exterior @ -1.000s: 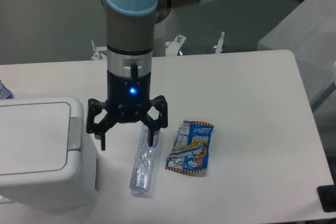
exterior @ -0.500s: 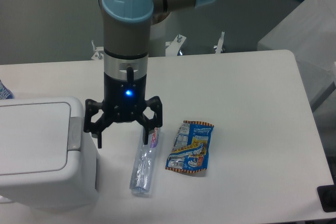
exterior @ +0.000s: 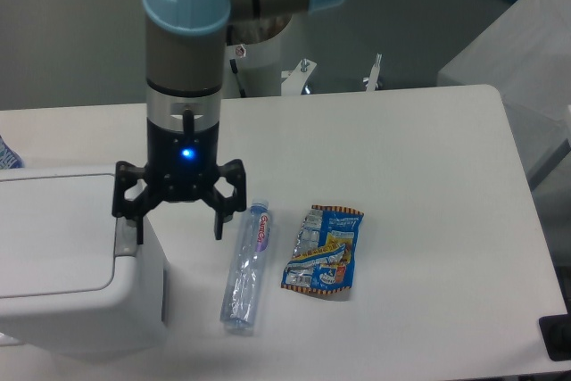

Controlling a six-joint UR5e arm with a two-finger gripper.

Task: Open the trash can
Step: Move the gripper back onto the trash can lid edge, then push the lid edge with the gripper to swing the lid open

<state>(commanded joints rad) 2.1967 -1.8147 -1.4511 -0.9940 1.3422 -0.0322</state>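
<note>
The trash can (exterior: 62, 256) is a large white boxy bin at the lower left, its flat lid down and a grey push-button tab (exterior: 125, 236) on its right edge. My gripper (exterior: 178, 231) hangs open above the bin's right side, pointing down. Its left finger is over the grey tab and its right finger is past the bin's edge, over the table. Whether the left finger touches the tab cannot be told.
A clear plastic bottle (exterior: 246, 269) lies on the white table (exterior: 401, 149) just right of the bin. A crumpled blue snack packet (exterior: 323, 250) lies beside the bottle. A grey box (exterior: 526, 69) stands off the table at the right.
The arm has moved left with the gripper still open. It went from above the bottle to the trash can's right edge, uncovering the bottle's cap end.
</note>
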